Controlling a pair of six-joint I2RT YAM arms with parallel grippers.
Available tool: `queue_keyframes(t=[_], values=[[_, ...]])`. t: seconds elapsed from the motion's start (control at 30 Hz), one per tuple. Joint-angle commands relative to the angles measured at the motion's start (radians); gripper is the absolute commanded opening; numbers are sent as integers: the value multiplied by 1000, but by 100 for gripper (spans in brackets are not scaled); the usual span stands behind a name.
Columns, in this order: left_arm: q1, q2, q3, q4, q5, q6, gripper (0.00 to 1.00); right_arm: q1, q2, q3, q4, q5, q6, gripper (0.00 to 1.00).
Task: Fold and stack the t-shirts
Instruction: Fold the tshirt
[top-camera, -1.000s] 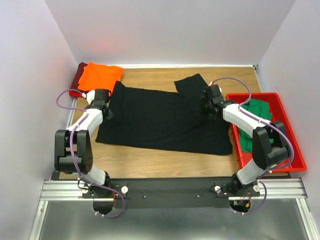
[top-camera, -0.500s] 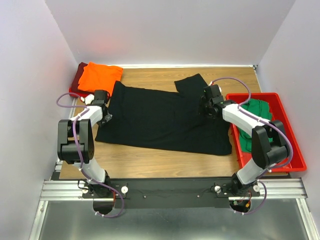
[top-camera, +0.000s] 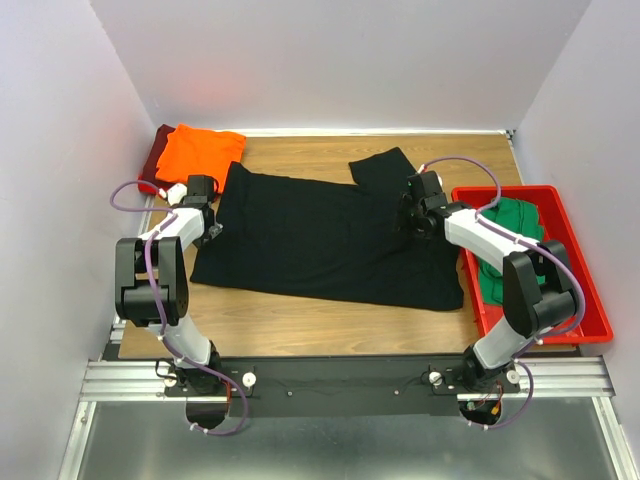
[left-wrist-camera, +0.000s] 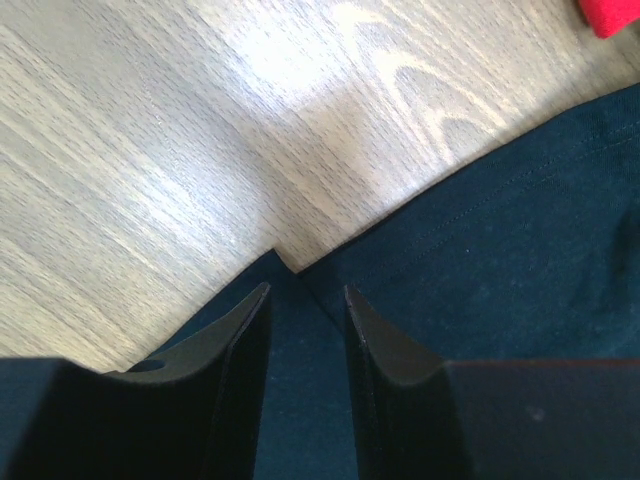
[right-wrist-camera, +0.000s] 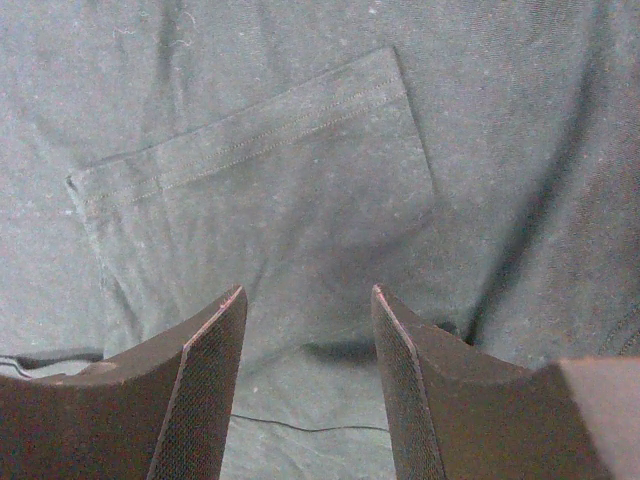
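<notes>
The black t-shirt lies spread flat on the wooden table, one sleeve pointing to the back. My left gripper is at its left edge; in the left wrist view that gripper stands open, low over the black cloth where its edge makes a notch. My right gripper hovers open over the shirt's right part, a hemmed sleeve lying flat ahead of this gripper. The orange t-shirt lies folded on the dark red one at the back left. A green t-shirt is crumpled in the bin.
The red plastic bin stands at the right edge of the table. White walls close in the left, back and right sides. Bare wood shows between the black shirt and the arms' bases. A bit of red-orange cloth shows in the left wrist view's corner.
My left arm has shifted its elbow toward the back and the left gripper has come down slightly at the shirt's left edge. The right arm and the shirts have stayed put.
</notes>
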Motion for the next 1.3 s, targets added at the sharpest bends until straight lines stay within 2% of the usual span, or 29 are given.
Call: queue_keyframes(t=[0.0, 0.63, 0.93, 1.03, 1.27], values=[[6, 6, 17, -10, -57, -14, 41, 4, 11, -9, 23, -24, -10, 60], [23, 67, 26, 23, -69, -2, 35, 4, 18, -21, 32, -40, -8, 59], [23, 12, 20, 13, -58, 10, 12, 2, 12, -24, 32, -37, -5, 59], [23, -18, 17, 11, -49, 18, 1, 4, 6, -26, 32, -14, 0, 59], [23, -74, 11, -1, -29, 38, 0, 4, -21, -27, 29, 52, 13, 59]])
